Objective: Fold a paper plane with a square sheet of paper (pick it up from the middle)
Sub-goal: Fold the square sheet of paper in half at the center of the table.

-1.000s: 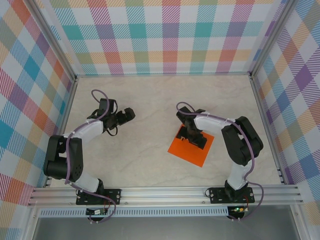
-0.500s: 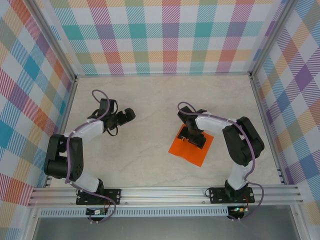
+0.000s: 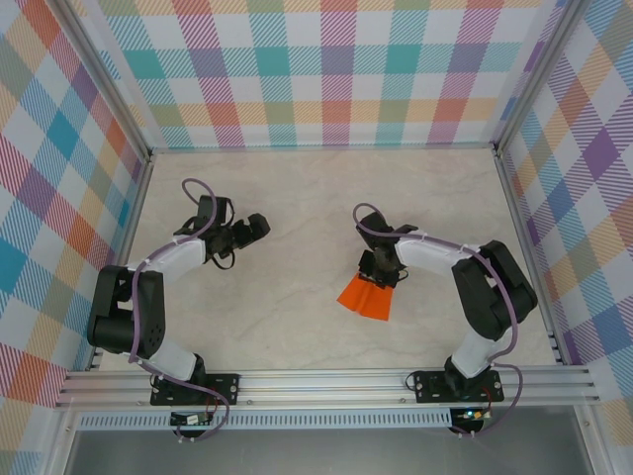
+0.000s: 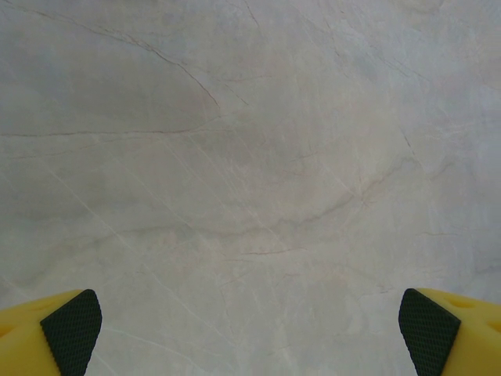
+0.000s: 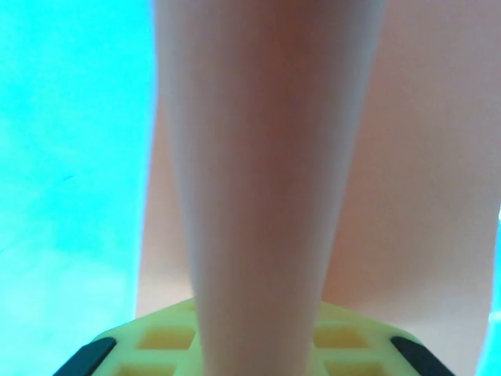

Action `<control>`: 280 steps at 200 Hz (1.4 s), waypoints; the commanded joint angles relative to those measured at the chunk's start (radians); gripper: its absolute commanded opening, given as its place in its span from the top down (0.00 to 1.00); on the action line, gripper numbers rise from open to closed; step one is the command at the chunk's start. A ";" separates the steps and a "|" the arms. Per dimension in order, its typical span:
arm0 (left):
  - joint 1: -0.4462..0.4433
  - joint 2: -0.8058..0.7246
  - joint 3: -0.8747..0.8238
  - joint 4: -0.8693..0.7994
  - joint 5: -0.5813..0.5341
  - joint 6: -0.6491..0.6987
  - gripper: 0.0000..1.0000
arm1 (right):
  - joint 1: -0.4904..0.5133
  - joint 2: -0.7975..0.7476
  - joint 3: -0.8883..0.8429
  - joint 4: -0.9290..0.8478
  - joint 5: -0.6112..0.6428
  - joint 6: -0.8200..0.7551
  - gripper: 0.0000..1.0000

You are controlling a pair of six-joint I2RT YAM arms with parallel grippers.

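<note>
Arms stood bolted at the near edge of a pale marbled desk [image 3: 297,188] enclosed by checked walls [image 3: 326,69]. The right pincer [image 3: 382,275] pointed down right of centre, its jaws clenched on the middle of the orange sheet of paper [image 3: 364,300]. Seen from above, the sheet was gathered into a narrow, creased shape. Its near part fanned out on the desk toward the arm bases, and its far end was tucked under the pincer. From the right wrist, the paper [image 5: 266,157] appeared as a tall blurred ridge running up the middle of the view from the yellow fingers [image 5: 160,338], with more of the sheet sloping away to its right. Colours there were washed out, and the surface beside the paper looked cyan. The left pincer [image 3: 259,226] hovered left of centre, well apart from the paper, with its jaws released and wide. Its wrist view showed two black pads [image 4: 72,330] at the lower corners with bare desk between them.
</note>
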 commanded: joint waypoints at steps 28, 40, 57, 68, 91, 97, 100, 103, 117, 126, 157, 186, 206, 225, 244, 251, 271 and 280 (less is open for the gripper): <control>-0.029 -0.001 -0.083 0.136 0.175 -0.129 0.00 | -0.005 -0.114 -0.052 0.456 -0.439 -0.067 0.80; -0.034 -0.002 -0.103 0.173 0.197 -0.157 0.00 | -0.010 -0.104 -0.057 0.537 -0.524 -0.049 0.78; -0.044 0.000 -0.119 0.199 0.209 -0.177 0.00 | -0.018 -0.066 -0.059 0.605 -0.609 -0.037 0.78; -0.051 0.000 -0.127 0.205 0.207 -0.182 0.00 | -0.031 -0.038 -0.062 0.626 -0.641 -0.037 0.77; -0.071 0.001 -0.136 0.211 0.204 -0.182 0.00 | -0.040 0.025 0.004 0.448 -0.607 -0.130 0.73; -0.076 0.003 -0.139 0.212 0.203 -0.182 0.00 | -0.040 0.038 0.020 0.398 -0.588 -0.162 0.71; -0.078 0.004 -0.138 0.212 0.202 -0.182 0.00 | -0.040 0.044 0.027 0.374 -0.575 -0.173 0.70; -0.080 0.004 -0.140 0.212 0.201 -0.182 0.00 | -0.040 0.050 0.032 0.351 -0.560 -0.187 0.69; -0.090 0.008 -0.140 0.212 0.198 -0.182 0.00 | -0.040 0.069 0.055 0.262 -0.496 -0.248 0.63; -0.097 0.009 -0.140 0.212 0.196 -0.182 0.00 | -0.040 0.079 0.073 0.204 -0.451 -0.277 0.59; -0.121 0.015 -0.137 0.215 0.196 -0.195 0.01 | -0.039 0.093 0.127 0.067 -0.329 -0.344 0.45; -0.152 0.028 -0.135 0.232 0.211 -0.217 0.02 | -0.039 0.088 0.141 0.010 -0.253 -0.362 0.41; -0.175 0.061 -0.132 0.278 0.274 -0.247 0.07 | -0.039 0.096 0.147 -0.008 -0.225 -0.361 0.41; -0.211 0.099 -0.121 0.327 0.339 -0.271 0.14 | -0.039 0.108 0.150 -0.019 -0.204 -0.355 0.42; -0.257 0.127 -0.100 0.331 0.374 -0.261 0.21 | -0.040 0.106 0.146 -0.015 -0.202 -0.353 0.42; -0.271 0.134 -0.093 0.330 0.386 -0.255 0.23 | -0.040 0.103 0.140 -0.006 -0.208 -0.354 0.42; -0.295 0.151 -0.073 0.322 0.403 -0.239 0.28 | -0.040 0.077 0.119 0.024 -0.239 -0.361 0.41; -0.299 0.158 -0.068 0.329 0.415 -0.240 0.31 | -0.040 0.060 0.105 0.038 -0.251 -0.364 0.40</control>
